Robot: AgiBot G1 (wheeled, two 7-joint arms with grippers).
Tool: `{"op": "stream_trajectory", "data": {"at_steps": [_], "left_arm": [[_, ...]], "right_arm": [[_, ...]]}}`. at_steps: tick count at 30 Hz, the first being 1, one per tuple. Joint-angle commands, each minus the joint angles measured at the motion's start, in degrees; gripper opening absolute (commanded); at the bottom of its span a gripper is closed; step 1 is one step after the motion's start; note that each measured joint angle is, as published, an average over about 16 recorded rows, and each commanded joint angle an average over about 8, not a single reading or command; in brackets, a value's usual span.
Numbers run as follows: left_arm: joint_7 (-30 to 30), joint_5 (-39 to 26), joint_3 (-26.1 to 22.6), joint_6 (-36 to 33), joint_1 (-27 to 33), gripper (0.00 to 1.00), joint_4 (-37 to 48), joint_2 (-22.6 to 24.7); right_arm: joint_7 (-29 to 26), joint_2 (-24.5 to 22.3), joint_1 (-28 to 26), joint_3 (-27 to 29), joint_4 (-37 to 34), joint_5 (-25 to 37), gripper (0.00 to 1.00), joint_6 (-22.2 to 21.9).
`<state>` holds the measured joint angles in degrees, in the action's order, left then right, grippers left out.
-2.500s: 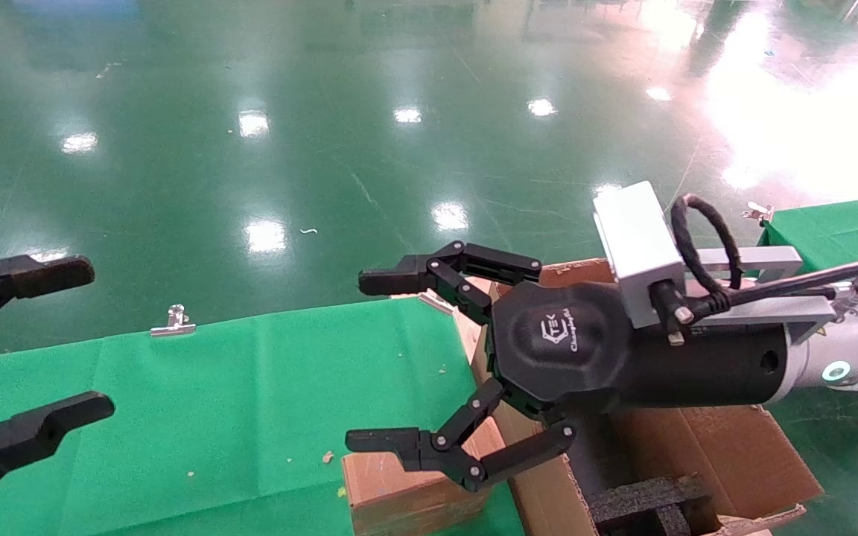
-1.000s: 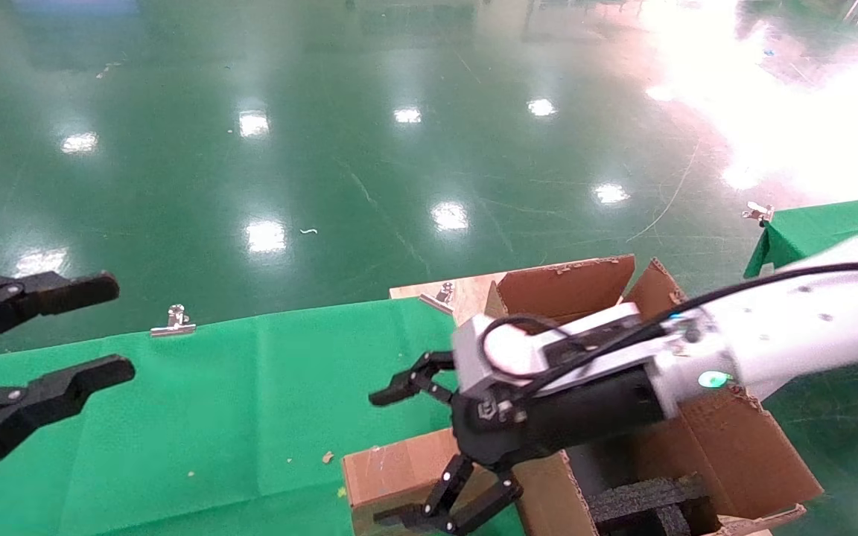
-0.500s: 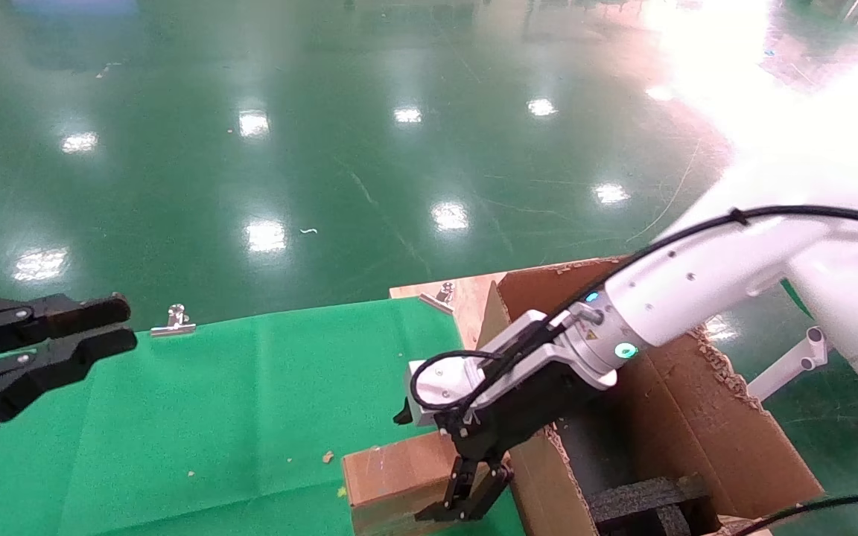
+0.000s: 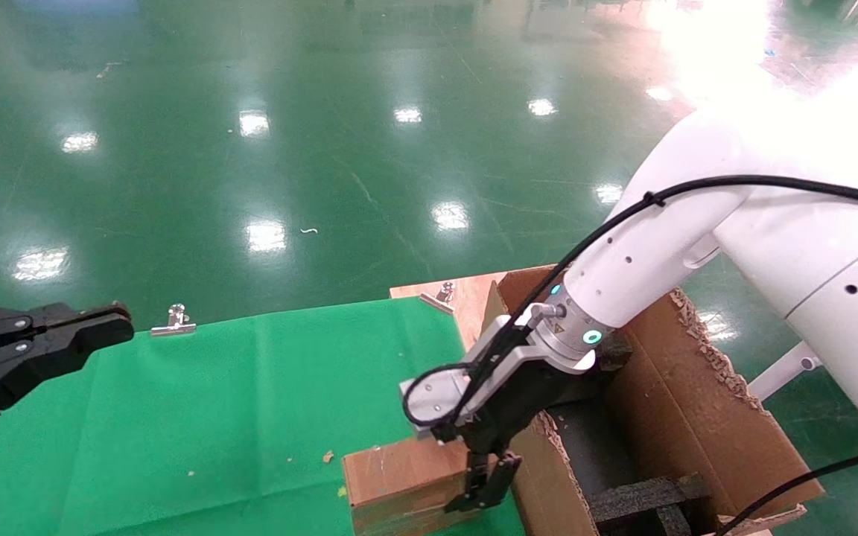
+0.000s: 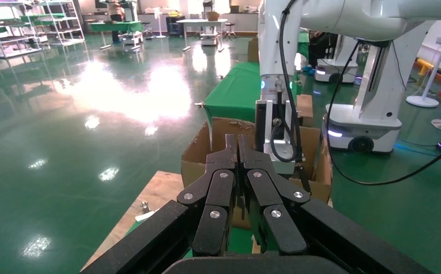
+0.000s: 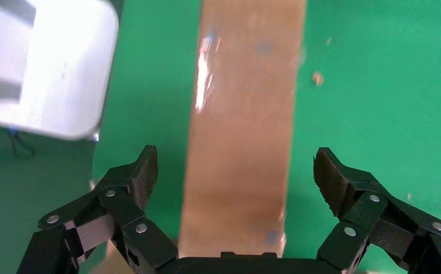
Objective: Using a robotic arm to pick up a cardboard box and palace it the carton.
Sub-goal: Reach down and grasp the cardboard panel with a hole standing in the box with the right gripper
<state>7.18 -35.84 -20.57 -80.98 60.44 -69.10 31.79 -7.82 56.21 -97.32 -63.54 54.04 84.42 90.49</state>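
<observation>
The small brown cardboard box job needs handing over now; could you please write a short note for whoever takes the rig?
Right gripper: open, pointing down over the small flat brown cardboard box, one finger on each side, not gripping.
Left gripper: shut, parked over the left edge of the green cloth-covered table.
Box: on the table, right beside the large brown corrugated carton with ragged flaps and black foam inside.
Done: approach and alignment.
Left: close on the box, lift it, place it in the carton.

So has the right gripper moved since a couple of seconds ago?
Yes. In the head view the right gripper has swung from level above the carton to pointing down over the cardboard box, fingers open either side of it.
</observation>
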Motion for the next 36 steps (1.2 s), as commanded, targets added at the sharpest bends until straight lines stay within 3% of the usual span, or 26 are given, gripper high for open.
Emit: {"op": "stream_trajectory", "data": {"at_steps": [1, 8, 9, 36], "left_arm": [[0.0, 0.0, 0.0, 0.0, 0.0, 1.0, 0.0, 0.0], [0.0, 0.0, 0.0, 0.0, 0.0, 1.0, 0.0, 0.0], [0.0, 0.0, 0.0, 0.0, 0.0, 1.0, 0.0, 0.0], [0.0, 0.0, 0.0, 0.0, 0.0, 1.0, 0.0, 0.0]], "right_arm": [[1.0, 0.7, -0.6, -1.2, -1.0, -0.2, 0.94, -0.1], [1.3, 1.0, -0.7, -1.5, -2.3, -1.0, 0.06, -0.3], [1.3, 1.0, -0.7, -1.4, -2.1, -1.0, 0.0, -0.3], [1.0, 0.4, -0.5, -1.0, -0.9, -1.1, 0.0, -0.4]]}}
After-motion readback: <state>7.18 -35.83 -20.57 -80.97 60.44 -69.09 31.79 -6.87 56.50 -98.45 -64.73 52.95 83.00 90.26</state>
